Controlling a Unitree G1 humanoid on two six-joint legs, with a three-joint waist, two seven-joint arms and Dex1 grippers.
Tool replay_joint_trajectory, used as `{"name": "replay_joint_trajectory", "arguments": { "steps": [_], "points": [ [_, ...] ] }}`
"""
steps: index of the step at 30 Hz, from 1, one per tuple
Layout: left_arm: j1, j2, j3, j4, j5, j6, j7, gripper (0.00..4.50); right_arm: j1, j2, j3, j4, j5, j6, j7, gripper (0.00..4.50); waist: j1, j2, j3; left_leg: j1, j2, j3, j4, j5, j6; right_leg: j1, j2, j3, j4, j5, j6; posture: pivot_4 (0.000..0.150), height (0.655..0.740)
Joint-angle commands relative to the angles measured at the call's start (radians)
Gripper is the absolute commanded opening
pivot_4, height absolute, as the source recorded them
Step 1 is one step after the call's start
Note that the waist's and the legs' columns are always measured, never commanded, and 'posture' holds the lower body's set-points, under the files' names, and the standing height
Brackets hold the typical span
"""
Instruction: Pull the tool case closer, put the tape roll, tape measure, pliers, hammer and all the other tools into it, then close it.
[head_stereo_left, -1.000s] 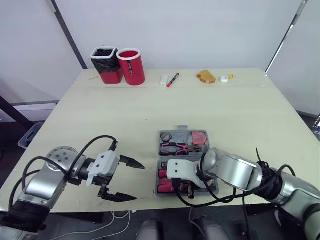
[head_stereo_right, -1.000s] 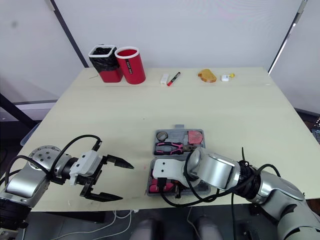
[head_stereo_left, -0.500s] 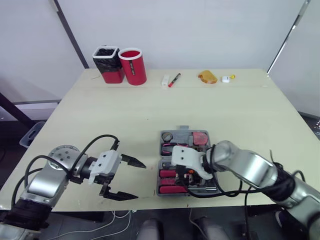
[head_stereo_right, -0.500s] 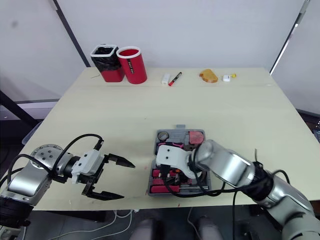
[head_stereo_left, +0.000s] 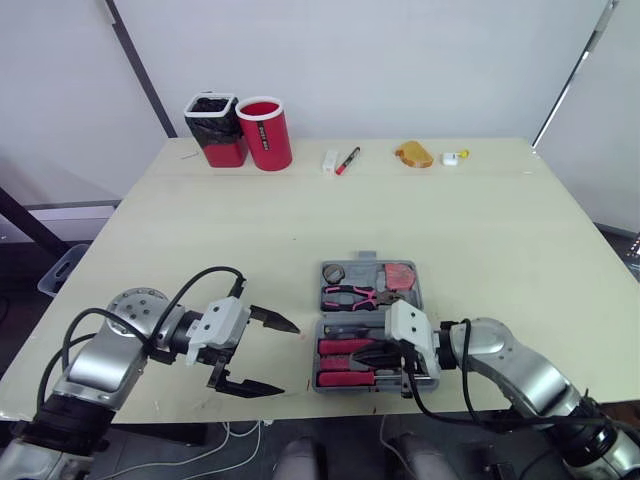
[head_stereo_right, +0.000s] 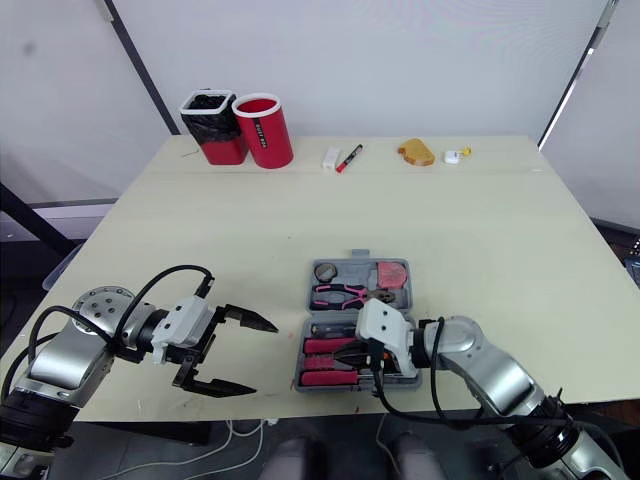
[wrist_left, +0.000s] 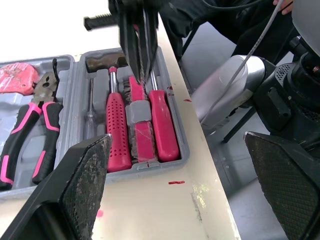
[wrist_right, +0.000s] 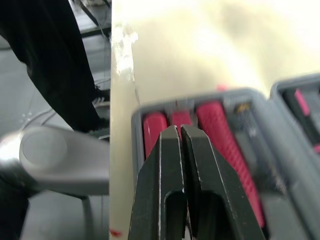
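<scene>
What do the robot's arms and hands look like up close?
Both arms are rounded silver tubes with black cables looping alongside. The left hand and right hand match: a white blocky housing carrying two black tapering fingers with finely textured pads.

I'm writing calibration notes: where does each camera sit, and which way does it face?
Left eye view: on the head, facing down over the table and tool case; both arms show.
Right eye view: beside it; same scene.
Left wrist view: left wrist, looking between the open left gripper at the case.
Right wrist view: right wrist, along the shut right gripper.
Both wrist views share the case's red handles.
</scene>
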Motion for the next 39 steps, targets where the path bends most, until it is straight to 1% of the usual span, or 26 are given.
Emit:
{"name": "replay_joint_trajectory", "arguments": {
  "steps": [1, 9, 11, 15, 18, 19, 21, 23, 27, 33, 35, 37, 38, 39],
  "points": [
    [-0.017, -0.001, 0.007, 0.008, -0.006, -0.021, -0.039, 4.50, 0.015, 0.016, 0.011, 0.051, -0.037, -0.095, 0.030, 0.11, 0.000, 0.000, 0.000, 0.000, 0.000, 0.000, 0.000, 0.000, 0.000, 0.000, 0.000, 0.000, 0.000, 0.000, 0.000, 0.150, 0.7400],
    [-0.026, -0.002, 0.003, 0.041, 0.002, -0.044, -0.041, 4.50, 0.048, 0.034, 0.028, 0.198, -0.122, -0.159, 0.040, 0.11, 0.000, 0.000, 0.000, 0.001, 0.000, 0.000, 0.000, 0.000, 0.000, 0.000, 0.000, 0.000, 0.000, 0.000, 0.000, 0.150, 0.7400],
    [-0.027, -0.002, 0.003, 0.047, 0.003, -0.048, -0.038, 4.50, 0.055, 0.039, 0.020, 0.200, -0.124, -0.171, 0.041, 0.11, 0.000, 0.000, 0.000, 0.002, 0.000, 0.000, 0.000, 0.000, 0.000, 0.001, 0.000, 0.000, 0.000, 0.000, 0.000, 0.150, 0.7400],
    [-0.011, -0.007, 0.007, 0.053, -0.002, -0.052, -0.028, 4.50, 0.079, 0.055, -0.036, 0.124, -0.074, -0.188, 0.035, 0.11, 0.001, 0.000, 0.000, 0.002, 0.000, 0.000, 0.000, 0.000, 0.000, 0.002, 0.000, 0.000, 0.000, 0.000, 0.000, 0.150, 0.7400],
    [0.013, -0.027, 0.040, 0.056, -0.020, -0.021, 0.031, 4.50, 0.118, 0.058, -0.125, 0.040, -0.020, -0.183, -0.002, 0.11, 0.003, 0.000, 0.000, 0.002, 0.000, 0.000, 0.000, 0.000, 0.000, 0.002, 0.000, 0.000, 0.000, 0.000, 0.000, 0.150, 0.7400],
    [0.027, -0.045, 0.070, 0.056, -0.028, 0.004, 0.090, 4.50, 0.141, 0.059, -0.169, 0.015, -0.005, -0.198, -0.025, 0.11, 0.003, 0.000, 0.000, 0.001, 0.000, 0.000, 0.000, 0.000, 0.000, 0.002, 0.000, 0.000, 0.000, 0.000, 0.000, 0.150, 0.7400],
    [0.047, -0.079, 0.116, 0.056, -0.056, 0.046, 0.161, 4.50, 0.178, 0.059, -0.238, -0.014, 0.016, -0.209, -0.062, 0.11, 0.003, 0.000, 0.000, 0.001, 0.000, 0.000, 0.001, 0.000, 0.000, 0.002, 0.000, 0.000, 0.000, 0.000, 0.000, 0.150, 0.7400],
    [0.063, -0.101, 0.145, 0.051, -0.082, 0.075, 0.185, 4.50, 0.204, 0.059, -0.280, -0.030, 0.026, -0.202, -0.087, 0.11, 0.003, -0.001, -0.001, 0.001, 0.000, -0.001, 0.001, 0.000, 0.000, 0.002, 0.000, 0.000, 0.001, 0.000, 0.000, 0.150, 0.7400],
    [0.116, -0.142, 0.201, 0.064, -0.068, 0.103, 0.296, 4.50, 0.322, 0.035, -0.447, -0.067, 0.057, -0.232, -0.149, 0.11, 0.006, 0.001, -0.001, 0.001, 0.000, -0.001, 0.001, 0.000, 0.000, 0.002, 0.000, 0.000, 0.001, 0.000, 0.000, 0.150, 0.7400],
    [0.072, -0.239, 0.238, 0.212, -0.032, 0.094, 0.440, 4.50, 0.449, 0.026, -0.623, -0.058, 0.114, -0.263, -0.182, 0.11, 0.005, 0.000, -0.001, 0.004, 0.000, -0.002, 0.002, 0.000, 0.000, 0.006, 0.000, 0.000, 0.000, 0.000, 0.000, 0.150, 0.7400],
    [0.050, -0.282, 0.250, 0.265, -0.017, 0.083, 0.508, 4.50, 0.482, 0.037, -0.680, -0.028, 0.121, -0.294, -0.199, 0.11, 0.003, 0.000, -0.001, 0.005, 0.000, -0.002, 0.002, 0.000, 0.000, 0.007, 0.000, 0.000, 0.001, 0.000, 0.000, 0.150, 0.7400],
    [0.041, -0.308, 0.255, 0.302, 0.001, 0.072, 0.546, 4.50, 0.517, 0.045, -0.727, 0.000, 0.133, -0.325, -0.201, 0.11, 0.003, 0.000, -0.001, 0.005, 0.000, -0.002, 0.002, 0.000, 0.000, 0.007, 0.001, 0.000, 0.001, 0.000, 0.000, 0.150, 0.7400],
    [0.041, -0.315, 0.258, 0.317, 0.009, 0.064, 0.556, 4.50, 0.533, 0.053, -0.751, 0.015, 0.143, -0.341, -0.203, 0.60, 0.003, 0.000, -0.002, 0.005, 0.000, -0.002, 0.002, 0.000, 0.000, 0.007, 0.001, 0.000, 0.000, 0.000, 0.000, 0.150, 0.7400],
    [0.041, -0.322, 0.265, 0.335, 0.013, 0.060, 0.569, 4.50, 0.551, 0.062, -0.785, 0.029, 0.160, -0.357, -0.205, 0.68, 0.003, 0.000, -0.002, 0.005, 0.000, -0.002, 0.002, 0.000, 0.000, 0.007, 0.001, 0.000, 0.000, 0.000, 0.000, 0.150, 0.7400]
  ]
}}
